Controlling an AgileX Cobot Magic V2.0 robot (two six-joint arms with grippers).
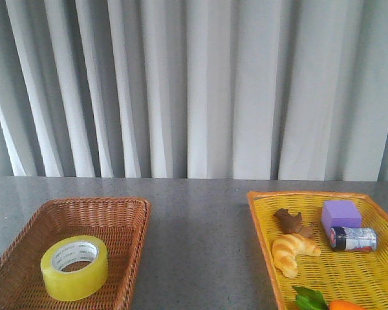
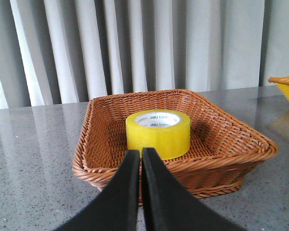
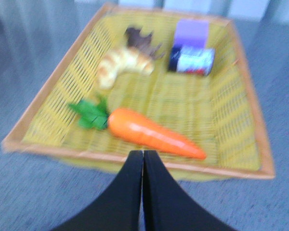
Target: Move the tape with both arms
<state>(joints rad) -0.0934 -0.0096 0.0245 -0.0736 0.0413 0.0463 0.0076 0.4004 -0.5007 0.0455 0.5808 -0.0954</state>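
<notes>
The tape is a wide yellow roll with a white printed core, lying flat in the brown wicker basket at the front left. In the left wrist view the tape sits mid-basket, beyond my left gripper, which is shut and empty, short of the basket's near rim. My right gripper is also shut with nothing in it, in front of the yellow basket's near rim. Neither arm shows in the front view.
The yellow basket at the right holds a croissant, a brown piece, a purple block, a small can and a carrot with green leaves. Grey curtains hang behind the table.
</notes>
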